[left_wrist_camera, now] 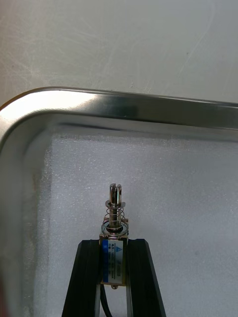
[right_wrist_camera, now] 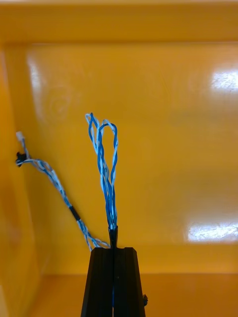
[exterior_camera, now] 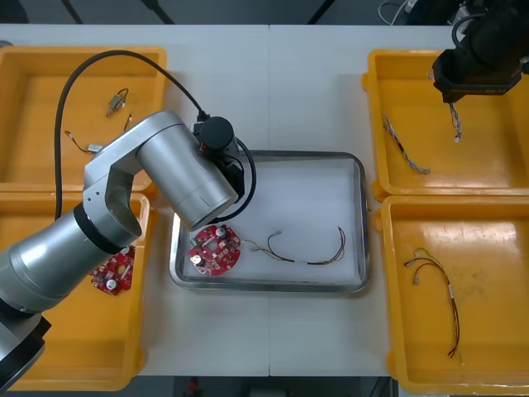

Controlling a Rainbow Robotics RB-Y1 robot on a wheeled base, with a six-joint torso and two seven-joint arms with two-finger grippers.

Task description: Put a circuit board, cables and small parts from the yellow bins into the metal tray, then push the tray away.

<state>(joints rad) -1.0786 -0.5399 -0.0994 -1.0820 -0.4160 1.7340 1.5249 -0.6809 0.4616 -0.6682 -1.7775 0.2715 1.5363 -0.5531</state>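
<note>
Table (exterior_camera: pixel 281 83) light and matte, seam down the mid. Dark floor (exterior_camera: pixel 248 10) strip along top edge of front view. Metal tray (exterior_camera: pixel 361 217) at frame centre, white inside, yellow bins both sides: upper-left bin (exterior_camera: pixel 33 62), lower-left bin (exterior_camera: pixel 74 347), upper-right bin (exterior_camera: pixel 496 169), lower-right bin (exterior_camera: pixel 496 248).

In tray: red circuit board (exterior_camera: pixel 214 249) at lower-left corner, thin cables (exterior_camera: pixel 341 244) to its right along the bottom part. Second board (exterior_camera: pixel 114 271) in lower-left bin, partly under left arm (exterior_camera: pixel 165 165). Small metal parts (exterior_camera: pixel 116 102) in upper-left bin. Dark cable (exterior_camera: pixel 438 289) in lower-right bin. Loose blue-white cable (exterior_camera: pixel 402 147) on floor of upper-right bin.

Left gripper (left_wrist_camera: pixel 114 245) is over tray interior near a rounded corner. Fingers sit apart by the width of the held metal part (left_wrist_camera: pixel 115 208) and clamp its body. Spring and pin end stick out past the tips, over the white liner. Contact w/ liner: can't tell.

Right gripper (right_wrist_camera: pixel 114 250) is at upper right of front frame, over upper-right bin. Fingers are pressed together, pinching the twisted blue and white cable (right_wrist_camera: pixel 105 163) by its middle, w/ its loop reaching past the tips. In front view it dangles below the gripper. Loose blue-white cable is near it, not touching.
</note>
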